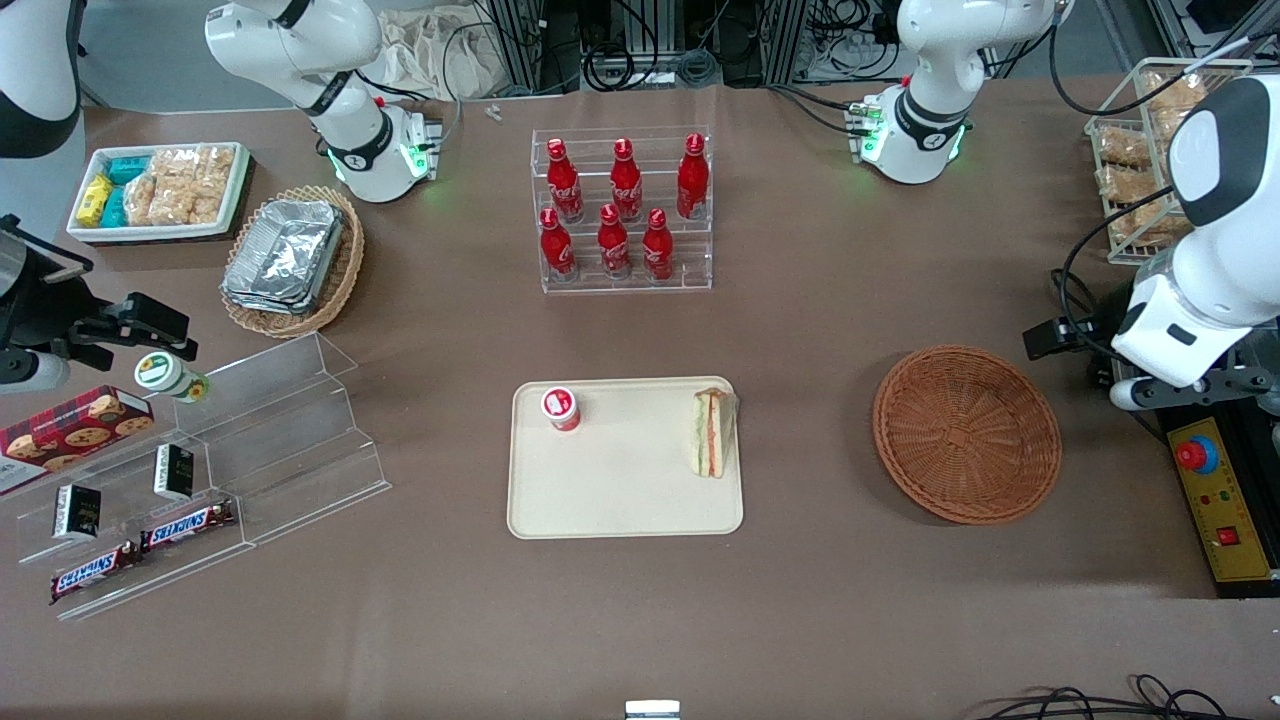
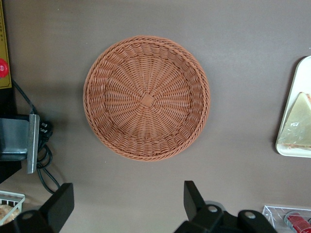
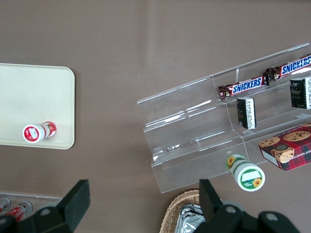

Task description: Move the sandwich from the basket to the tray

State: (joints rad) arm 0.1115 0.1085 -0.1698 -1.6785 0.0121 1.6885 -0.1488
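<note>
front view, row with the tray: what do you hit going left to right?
Clear stepped shelf → cup → sandwich, both on the tray → basket → gripper, at the working arm's end, past the basket.

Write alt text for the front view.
A sandwich lies on the cream tray beside a red-capped cup; the round wicker basket nearby holds nothing. The left gripper hangs open at the working arm's end of the table.

Glossy white arm (image 1: 1215, 260) with black joint bands, black-fingered end effector (image 2: 126, 206).
</note>
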